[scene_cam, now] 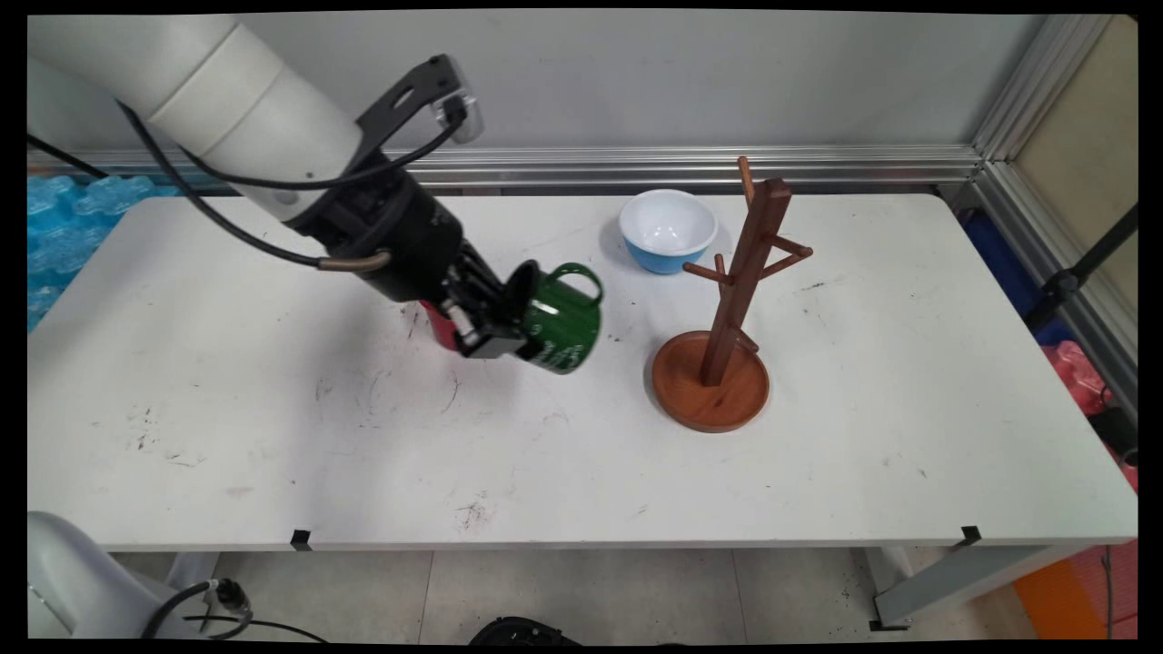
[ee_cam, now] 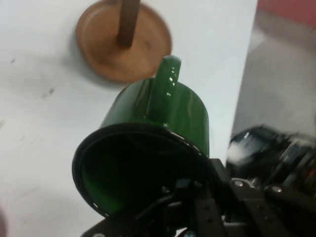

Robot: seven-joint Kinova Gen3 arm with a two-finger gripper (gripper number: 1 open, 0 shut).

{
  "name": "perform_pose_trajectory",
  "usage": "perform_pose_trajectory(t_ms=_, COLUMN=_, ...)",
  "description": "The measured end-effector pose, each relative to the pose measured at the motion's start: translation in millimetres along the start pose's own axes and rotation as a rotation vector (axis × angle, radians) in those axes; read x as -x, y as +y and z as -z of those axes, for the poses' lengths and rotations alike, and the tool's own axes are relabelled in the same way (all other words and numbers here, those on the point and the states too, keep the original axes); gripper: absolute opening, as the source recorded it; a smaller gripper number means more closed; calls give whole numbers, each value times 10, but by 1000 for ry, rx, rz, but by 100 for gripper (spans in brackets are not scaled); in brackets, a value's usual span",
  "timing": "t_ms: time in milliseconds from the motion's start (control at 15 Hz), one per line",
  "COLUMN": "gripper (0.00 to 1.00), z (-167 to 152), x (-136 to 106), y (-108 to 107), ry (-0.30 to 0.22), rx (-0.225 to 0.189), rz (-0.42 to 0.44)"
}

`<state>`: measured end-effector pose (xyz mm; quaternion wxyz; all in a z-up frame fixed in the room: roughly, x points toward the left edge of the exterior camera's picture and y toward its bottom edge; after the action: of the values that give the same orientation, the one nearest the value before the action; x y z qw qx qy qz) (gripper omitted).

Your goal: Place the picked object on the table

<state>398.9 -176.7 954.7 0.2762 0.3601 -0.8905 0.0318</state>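
Note:
My gripper [scene_cam: 501, 320] is shut on the rim of a green mug [scene_cam: 561, 322] and holds it above the middle of the table, tipped on its side with the handle up and the mouth toward the hand. In the hand view the green mug [ee_cam: 153, 148] fills the centre, one finger inside its dark mouth. A brown wooden mug tree [scene_cam: 738, 272] stands on its round base [scene_cam: 710, 381] just right of the mug, seen in the hand view as a base [ee_cam: 123, 42] beyond the mug.
A white bowl with a blue outside [scene_cam: 668, 229] stands behind the mug tree near the table's far edge. A red thing [scene_cam: 440, 325] shows partly behind the gripper. The table's near edge [ee_cam: 244, 64] runs close by in the hand view.

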Motion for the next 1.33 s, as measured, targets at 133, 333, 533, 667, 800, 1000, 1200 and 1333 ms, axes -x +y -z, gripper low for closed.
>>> perform_pose_trajectory(t_ms=133, gripper=0, z=36, x=55, y=-15, ry=-52, rx=-33, rz=-33)
perform_pose_trajectory(t_ms=333, gripper=0, z=56, x=139, y=-37, ry=-137, rx=-80, rz=-86)
perform_pose_trajectory(t_ms=533, gripper=0, z=31, x=210, y=-51, ry=-207, rx=-112, rz=-131)
perform_pose_trajectory(t_ms=667, gripper=0, z=-21, x=271, y=-49, ry=-262, rx=-121, rz=-182)
perform_pose_trajectory(t_ms=800, gripper=0, z=-95, x=323, y=-44, ry=-305, rx=-122, rz=-237)
perform_pose_trajectory(t_ms=1000, gripper=0, z=-212, x=388, y=-45, ry=-354, rx=-122, rz=-302)
perform_pose_trajectory(t_ms=1200, gripper=0, z=-351, x=461, y=-49, ry=-405, rx=-128, rz=-359)
perform_pose_trajectory(t_ms=1333, gripper=0, z=-436, x=501, y=-53, ry=-432, rx=-137, rz=-390)
